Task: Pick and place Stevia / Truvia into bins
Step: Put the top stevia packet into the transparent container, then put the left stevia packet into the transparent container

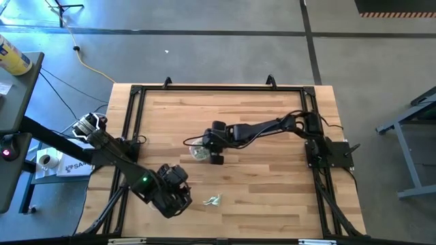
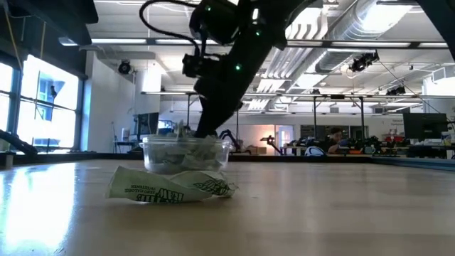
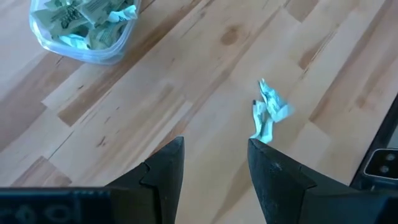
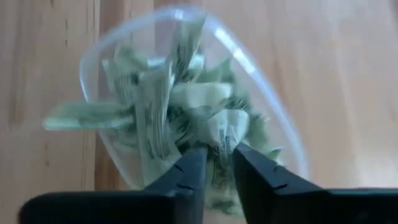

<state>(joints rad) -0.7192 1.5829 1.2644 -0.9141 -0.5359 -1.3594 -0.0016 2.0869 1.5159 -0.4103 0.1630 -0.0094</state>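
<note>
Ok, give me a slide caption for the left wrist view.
Open left gripper hovers near a crumpled sachet on the table, sachet-filled tub beyond.

- My right gripper reaches in from the right toward the desk's middle, pointing down, jaws slightly parted.
- My left gripper hangs low near the front-left, jaws partly open, holding nothing.

Bare surface all around loose sachet; left gripper just beside it. Tub blocked from above by right gripper.
</note>
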